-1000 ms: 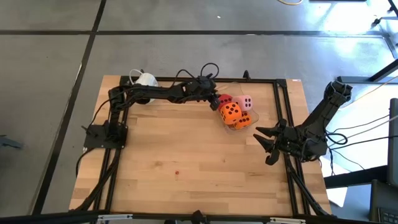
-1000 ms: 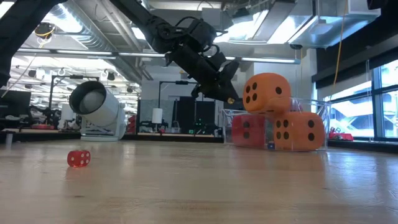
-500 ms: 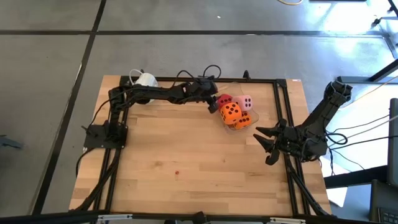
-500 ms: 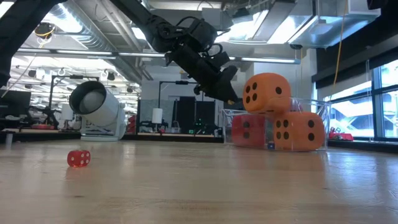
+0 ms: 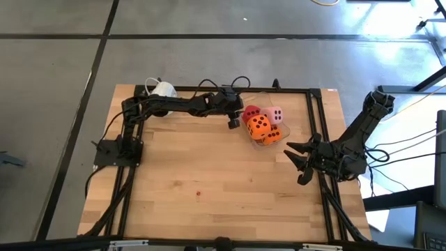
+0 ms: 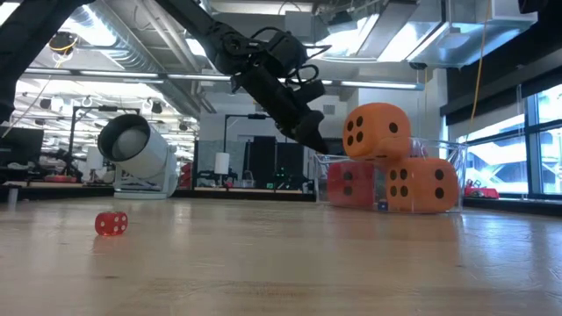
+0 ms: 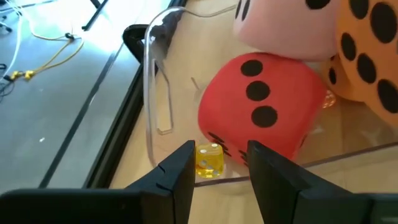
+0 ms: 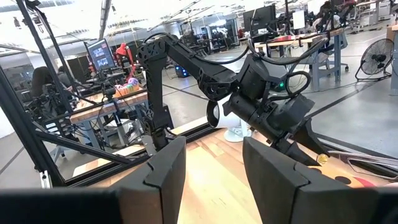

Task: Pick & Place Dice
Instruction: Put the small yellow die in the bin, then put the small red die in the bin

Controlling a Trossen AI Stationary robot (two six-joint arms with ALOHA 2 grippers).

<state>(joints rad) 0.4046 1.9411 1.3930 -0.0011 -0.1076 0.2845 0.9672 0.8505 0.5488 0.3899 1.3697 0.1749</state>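
A clear plastic container at the table's far right holds the big dice. A red one, a pink one and an orange one are low. A second orange one rests on top of them. My left gripper hovers at the container's left wall, slanting down, fingers apart. A small yellow translucent die shows in the gap, narrower than it. My right gripper waits open at the table's right edge. My left gripper has the small yellow die close against the inner side of one finger. A gap shows between the die and the other finger. Whether any finger touches the die, I cannot tell.
A white lamp stands on its base at the far left corner. A small red die sits alone on the bare wood toward the near left. Black frame rails run along the table's edges.
My left gripper has rolled about its own pointing line while staying in place beside the container. The big dice have not shifted.
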